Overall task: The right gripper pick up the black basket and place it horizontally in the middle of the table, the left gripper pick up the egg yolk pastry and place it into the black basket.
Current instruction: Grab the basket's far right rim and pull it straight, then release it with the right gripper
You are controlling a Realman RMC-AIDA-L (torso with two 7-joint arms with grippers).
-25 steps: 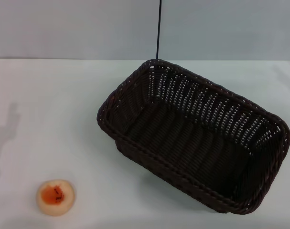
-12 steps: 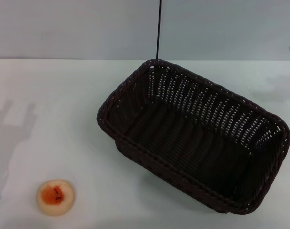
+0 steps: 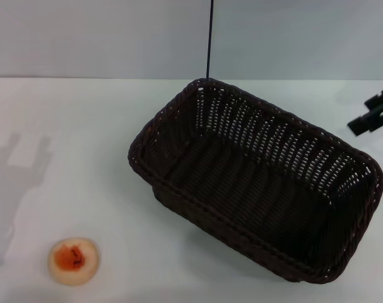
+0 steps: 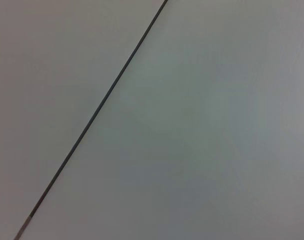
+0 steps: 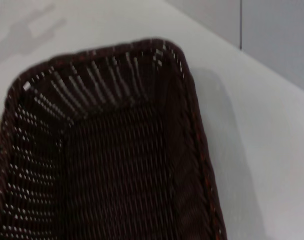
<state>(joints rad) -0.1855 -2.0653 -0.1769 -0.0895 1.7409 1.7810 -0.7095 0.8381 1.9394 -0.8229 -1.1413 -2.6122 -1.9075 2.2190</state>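
So the black basket (image 3: 257,183) is sitting skewed on the white desk (image 3: 84,126), right of centre. The egg yolk pastry (image 3: 74,261) sits well apart, near-left. The right gripper (image 3: 374,115) hovers off the basket's far right; its jaws stand open.

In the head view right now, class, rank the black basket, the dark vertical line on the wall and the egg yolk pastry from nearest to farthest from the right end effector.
From the right end effector, at the right edge:
1. Black basket, just beside it, centre-right.
2. Dark vertical line, on the back wall, centre.
3. Egg yolk pastry, front left of the table.
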